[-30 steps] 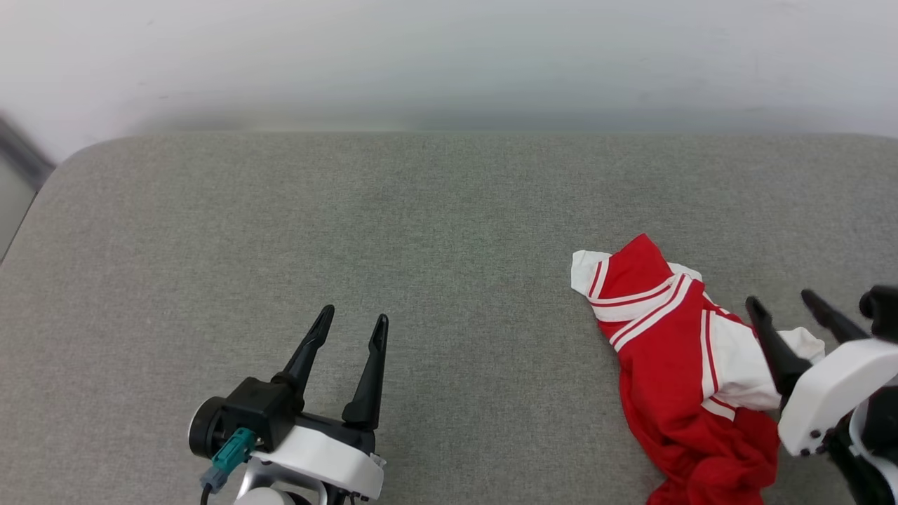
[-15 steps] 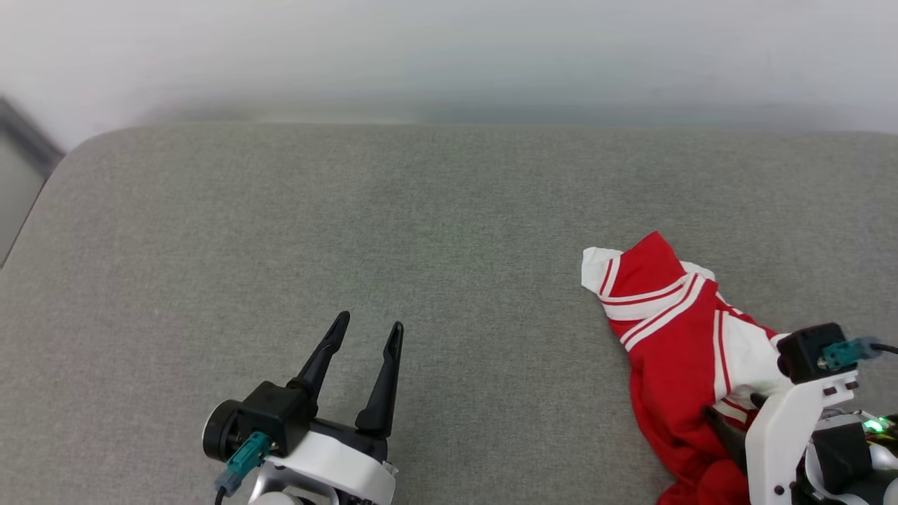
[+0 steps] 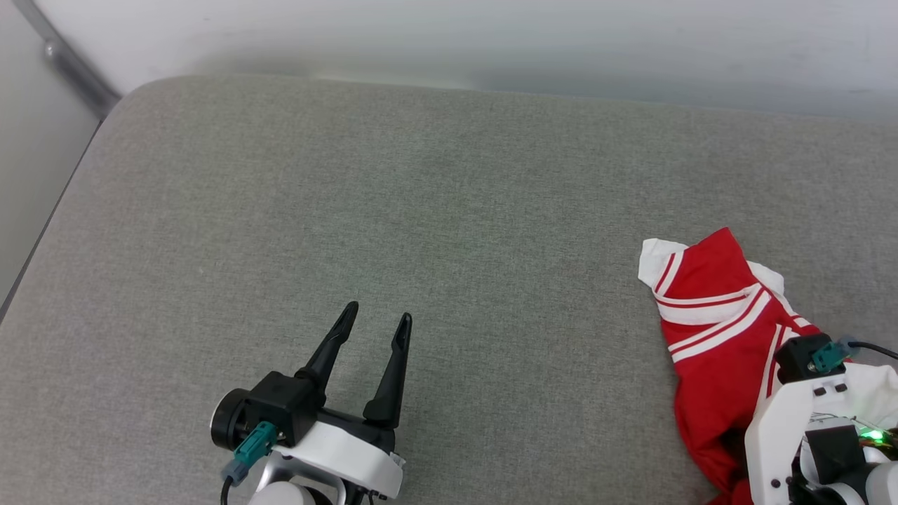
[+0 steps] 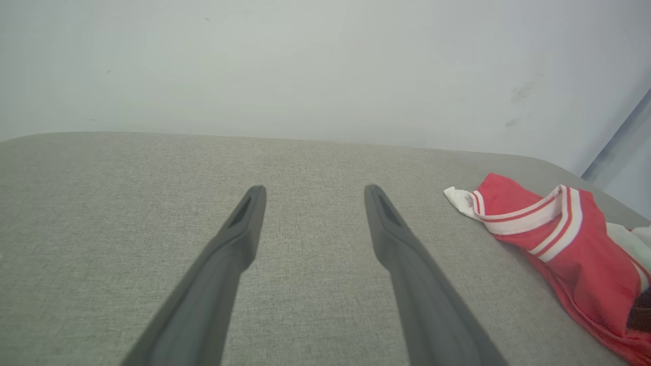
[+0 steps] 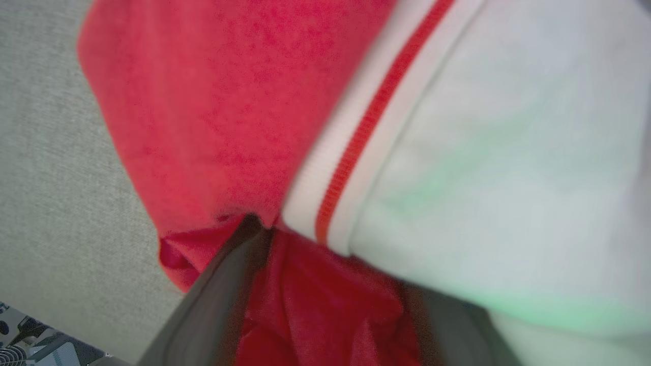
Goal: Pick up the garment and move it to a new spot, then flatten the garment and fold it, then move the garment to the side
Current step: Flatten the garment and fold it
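Note:
The garment (image 3: 715, 351) is a red jersey with white panels and red-white striped trim, lying crumpled at the right of the grey padded surface (image 3: 449, 210). My right arm's white wrist (image 3: 793, 421) stands over its near part, pointing down into the cloth. In the right wrist view my right gripper (image 5: 330, 274) is open and pressed into the garment (image 5: 229, 101), with red fabric bunched between the fingers (image 5: 224, 284) and a white panel covering the other finger. My left gripper (image 3: 378, 312) hovers open and empty at the lower middle, well left of the garment (image 4: 559, 239).
A white wall (image 3: 491, 35) runs along the far edge of the surface. The surface's rounded left edge (image 3: 63, 203) drops to a gap, with a dark strip (image 3: 70, 63) at the top left. Bare grey surface (image 4: 315, 152) lies ahead of my left gripper (image 4: 314, 189).
My right gripper has tipped from fingers-up beside the garment to pointing down into it. The head camera has shifted, so the whole scene sits differently. The left gripper stays open.

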Robot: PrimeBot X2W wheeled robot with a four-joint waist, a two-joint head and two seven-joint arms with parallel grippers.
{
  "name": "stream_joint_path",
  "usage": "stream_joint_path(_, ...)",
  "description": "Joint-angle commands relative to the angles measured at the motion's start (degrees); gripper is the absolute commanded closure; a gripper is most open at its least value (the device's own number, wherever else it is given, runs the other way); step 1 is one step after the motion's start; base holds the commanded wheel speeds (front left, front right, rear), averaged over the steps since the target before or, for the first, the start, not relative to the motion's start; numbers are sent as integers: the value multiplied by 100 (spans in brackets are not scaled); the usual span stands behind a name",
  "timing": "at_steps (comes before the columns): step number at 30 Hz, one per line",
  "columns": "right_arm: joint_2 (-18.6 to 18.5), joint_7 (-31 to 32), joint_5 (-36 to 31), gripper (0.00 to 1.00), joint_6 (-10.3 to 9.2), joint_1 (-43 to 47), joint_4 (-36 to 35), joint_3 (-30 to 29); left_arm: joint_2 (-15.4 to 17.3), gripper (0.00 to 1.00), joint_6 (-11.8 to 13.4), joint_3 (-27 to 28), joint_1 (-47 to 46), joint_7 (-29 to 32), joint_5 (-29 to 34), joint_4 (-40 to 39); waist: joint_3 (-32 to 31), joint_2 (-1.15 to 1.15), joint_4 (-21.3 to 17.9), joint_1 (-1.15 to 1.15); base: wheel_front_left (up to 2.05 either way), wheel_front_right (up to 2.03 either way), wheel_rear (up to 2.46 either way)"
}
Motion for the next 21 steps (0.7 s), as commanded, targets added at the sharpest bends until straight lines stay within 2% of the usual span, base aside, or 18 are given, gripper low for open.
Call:
stream_joint_path(1, 137, -44, 73, 0, 7, -2, 237, 154, 4, 0, -7, -6, -77, -15, -4, 10, 43, 0, 61, 0, 0, 0, 0)
stream_joint_path(2, 155, -64, 104, 44, 9, -9, 327, 225, 2, 0, -7, -18, -90, -15, -7, 13, 54, 0, 82, 0, 0, 0, 0)
stream_joint_path(3, 155, -64, 104, 44, 9, -9, 327, 225, 2, 0, -7, -18, -90, -15, -7, 13, 54, 0, 82, 0, 0, 0, 0)
stream_joint_path(4, 182, -104, 150, 89, 12, -25, 409, 296, 1, 0, -7, -26, -102, -15, -7, 17, 59, 0, 98, 0, 0, 0, 0)
stream_joint_path(5, 188, -224, 200, 100, 15, -70, 514, 383, -1, 0, -7, -48, -104, -15, -3, 29, 53, 0, 136, 0, 0, 0, 0)
stream_joint_path(15, 236, -900, 315, 100, 4, -901, 392, 719, -2, 0, -7, -41, -7, -15, 11, 69, -159, 0, 219, 0, 0, 0, 0)
stream_joint_path(21, 406, -948, 120, 100, 0, -1454, 604, 1295, -17, 0, -7, -77, -31, -15, -19, 53, -165, 0, 303, 0, 0, 0, 0)
